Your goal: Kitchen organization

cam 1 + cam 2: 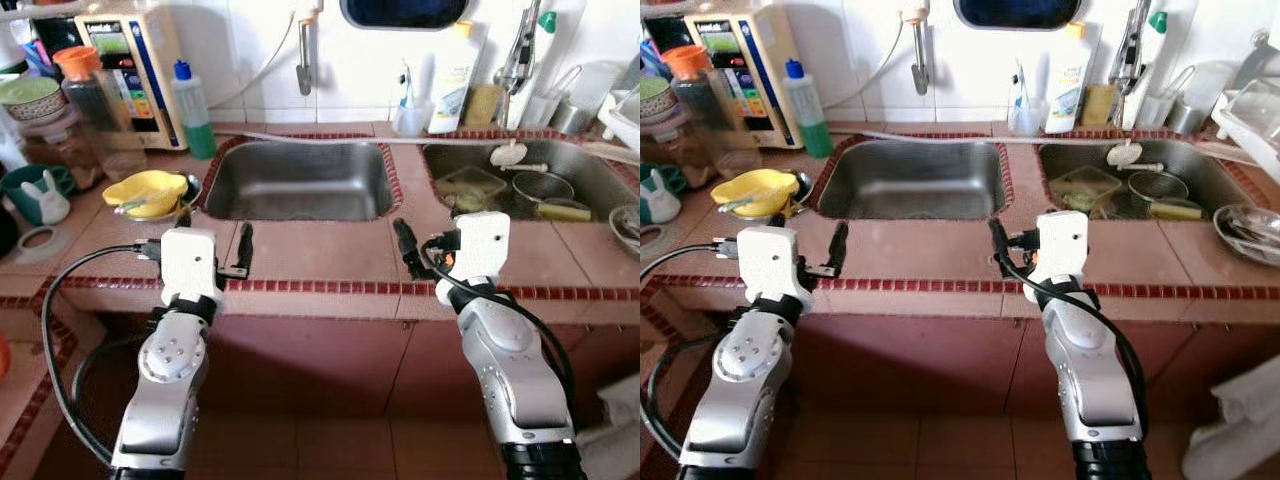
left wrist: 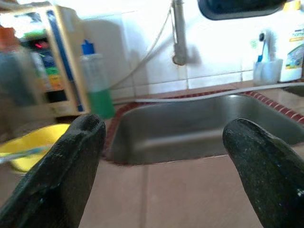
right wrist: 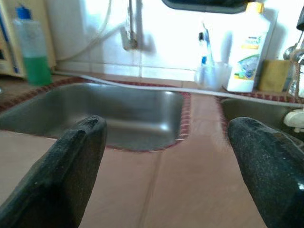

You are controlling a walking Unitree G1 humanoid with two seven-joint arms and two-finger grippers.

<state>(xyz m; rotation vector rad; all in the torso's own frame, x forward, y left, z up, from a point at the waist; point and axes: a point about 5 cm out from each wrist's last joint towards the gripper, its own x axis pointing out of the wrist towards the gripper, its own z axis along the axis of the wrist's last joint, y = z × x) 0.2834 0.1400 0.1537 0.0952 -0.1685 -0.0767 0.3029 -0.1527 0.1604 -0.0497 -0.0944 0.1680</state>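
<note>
While both grippers gape | right sink (image 1: 520, 185) holds dishes.

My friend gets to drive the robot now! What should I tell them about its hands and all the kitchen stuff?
Left tool: open, holding nothing, over the counter in front of the left sink.
Right tool: open, holding nothing, over the counter between the two sinks.
Things: the left sink looks empty. The right sink holds a strainer and other dishes. A yellow bowl sits left of the left sink, with a green bottle behind it.
Done: nothing picked up that I can see.
Left: probably the tidying itself, perhaps starting with the yellow bowl, closest to the left tool.
</note>
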